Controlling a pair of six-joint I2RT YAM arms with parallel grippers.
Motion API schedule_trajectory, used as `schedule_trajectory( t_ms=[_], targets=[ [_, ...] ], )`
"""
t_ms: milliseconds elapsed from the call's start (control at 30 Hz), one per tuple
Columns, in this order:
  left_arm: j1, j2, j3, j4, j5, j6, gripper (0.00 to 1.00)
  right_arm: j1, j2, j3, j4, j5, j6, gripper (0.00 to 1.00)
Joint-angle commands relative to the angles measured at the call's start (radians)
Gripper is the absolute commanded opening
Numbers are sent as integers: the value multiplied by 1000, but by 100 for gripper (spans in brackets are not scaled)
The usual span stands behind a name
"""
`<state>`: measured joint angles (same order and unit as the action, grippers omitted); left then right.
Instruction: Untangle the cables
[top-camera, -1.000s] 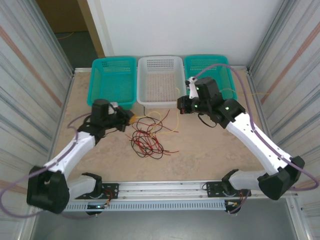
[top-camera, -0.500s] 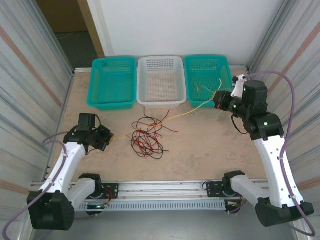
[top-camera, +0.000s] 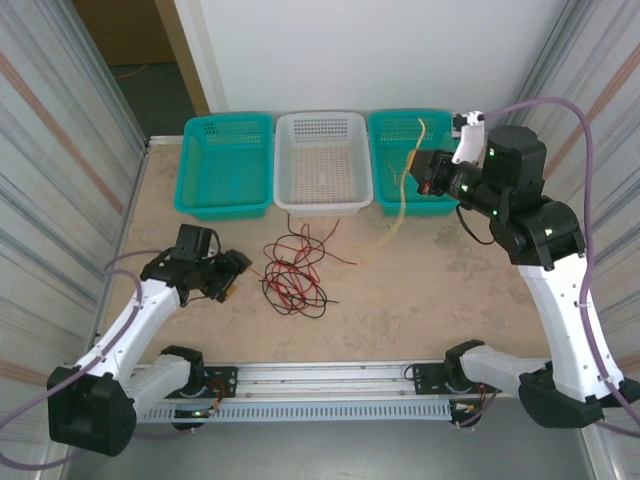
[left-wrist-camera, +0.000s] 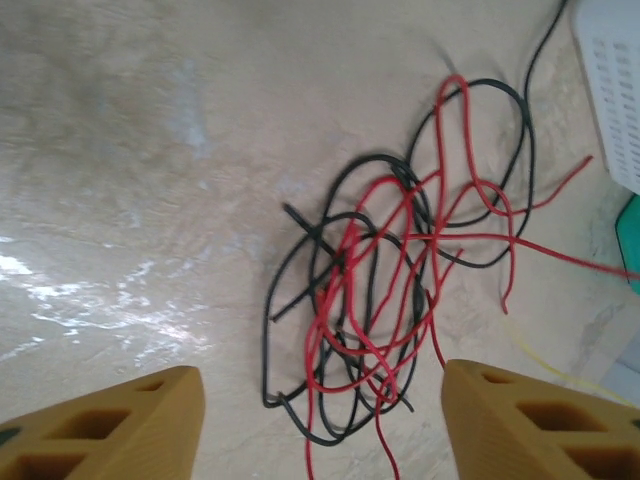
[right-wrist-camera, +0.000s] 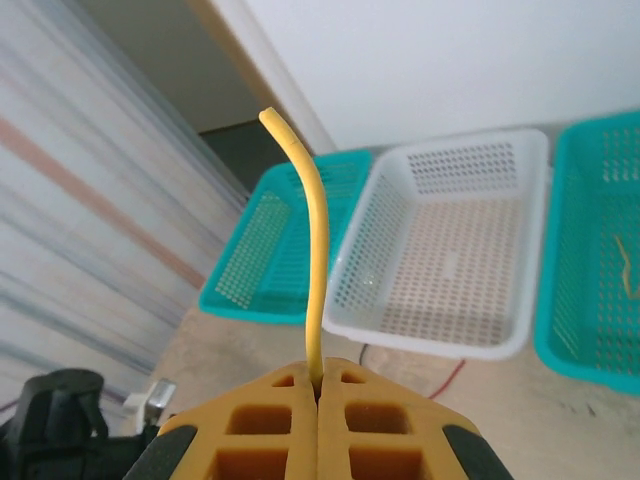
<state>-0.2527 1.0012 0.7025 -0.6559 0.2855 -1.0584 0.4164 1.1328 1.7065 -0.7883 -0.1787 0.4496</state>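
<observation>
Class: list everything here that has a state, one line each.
yellow cable: gripped, partly lifted
red and black cables: tangled on table
left gripper: jaws open
right gripper: jaws shut on yellow cable
white basket: empty
left teal basket: empty
right teal basket: holds a yellow wire

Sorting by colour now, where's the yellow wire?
In the top view, the yellow wire is pinched in the right gripper above the right teal basket, its tail hanging down to the table.
</observation>
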Motion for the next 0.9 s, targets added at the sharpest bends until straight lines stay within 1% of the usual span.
schedule_trajectory(
  t_ms=[0,133,167,300,367,467,533,633,733,867],
  targets=[
    [-27,15,89,-35,-58,50,67,43,29,92,-56,110,-85,0],
    [-68,24,126,-6,-58,70,66,56,61,160,-54,125,-111,0],
    [-82,26,127,22,-45,73,66,56,69,201,-55,133,-117,0],
    [-132,58,116,181,41,69,64,55,101,275,-62,162,-139,0],
    [-158,94,137,199,49,84,61,54,112,299,-54,197,-148,0],
    [-191,152,171,193,45,105,58,48,133,327,-28,295,-177,0],
    [-203,180,181,193,52,123,56,7,158,344,-9,347,-182,0],
    [-220,205,195,166,32,168,54,-110,215,380,12,340,-139,0],
    [-221,214,199,107,-10,187,56,-209,270,392,61,311,-98,0],
    [-221,217,198,54,-55,210,59,-286,343,408,142,327,-70,0]
  ],
)
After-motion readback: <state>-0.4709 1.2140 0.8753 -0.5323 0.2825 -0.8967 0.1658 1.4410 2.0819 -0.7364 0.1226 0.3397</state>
